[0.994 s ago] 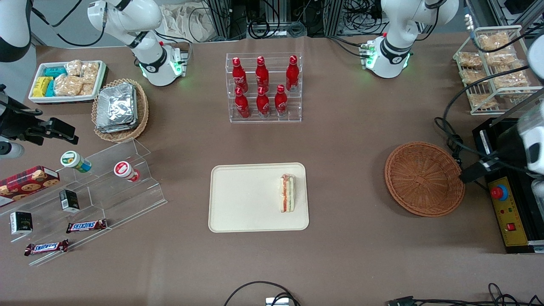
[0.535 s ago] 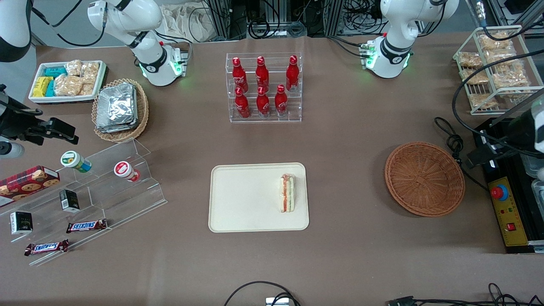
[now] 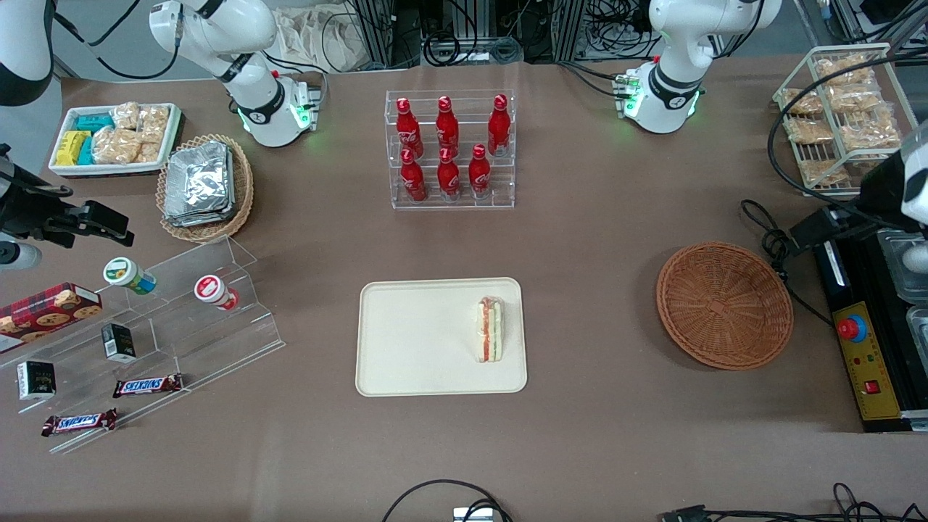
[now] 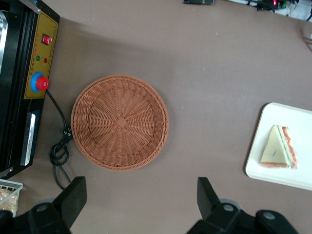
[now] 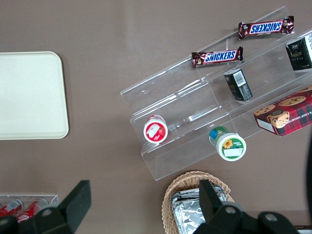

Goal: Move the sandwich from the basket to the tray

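Observation:
The sandwich [image 3: 489, 330] [image 4: 278, 148] lies on the cream tray [image 3: 428, 341] [image 4: 297, 117], close to the rim nearest the basket, its orange and green filling edge showing. The reddish-brown wicker basket [image 3: 723, 304] [image 4: 119, 122] sits empty on the table toward the working arm's end. My left gripper [image 3: 813, 230] [image 4: 141, 191] hangs high over the table beside the basket, toward the table's edge, above a coiled cable. It is open, and only bare table shows between its fingers. The tray's corner also appears in the right wrist view [image 5: 29, 95].
A black control box with a red button [image 3: 852, 328] [image 4: 39, 83] and a coiled cable [image 3: 770, 235] lie beside the basket. A wire rack of bagged snacks [image 3: 841, 116] stands farther from the camera. Red bottles in a clear rack [image 3: 449, 148] stand mid-table; an acrylic shelf [image 3: 181, 319] stands at the parked arm's end.
The left arm has drawn away from the basket's rim, moving farther from the front camera along the table's edge. The sandwich, tray and basket have not moved.

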`<action>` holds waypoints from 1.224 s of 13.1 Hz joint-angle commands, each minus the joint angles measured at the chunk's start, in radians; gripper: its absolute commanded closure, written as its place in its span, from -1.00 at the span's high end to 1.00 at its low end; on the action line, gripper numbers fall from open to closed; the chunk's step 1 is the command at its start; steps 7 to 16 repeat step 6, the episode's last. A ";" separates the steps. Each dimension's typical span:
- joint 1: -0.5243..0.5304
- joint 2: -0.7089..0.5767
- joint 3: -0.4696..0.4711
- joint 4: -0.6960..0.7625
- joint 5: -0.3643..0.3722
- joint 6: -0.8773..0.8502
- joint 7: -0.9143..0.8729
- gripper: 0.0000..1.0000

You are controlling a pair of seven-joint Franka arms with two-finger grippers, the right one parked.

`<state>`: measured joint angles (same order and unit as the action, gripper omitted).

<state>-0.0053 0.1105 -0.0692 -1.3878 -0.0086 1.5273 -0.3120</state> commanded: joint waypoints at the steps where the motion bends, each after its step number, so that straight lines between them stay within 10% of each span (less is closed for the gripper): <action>1: 0.015 -0.080 -0.023 -0.094 -0.004 0.013 0.027 1.00; 16: -0.001 -0.086 -0.009 -0.102 -0.005 0.013 0.030 1.00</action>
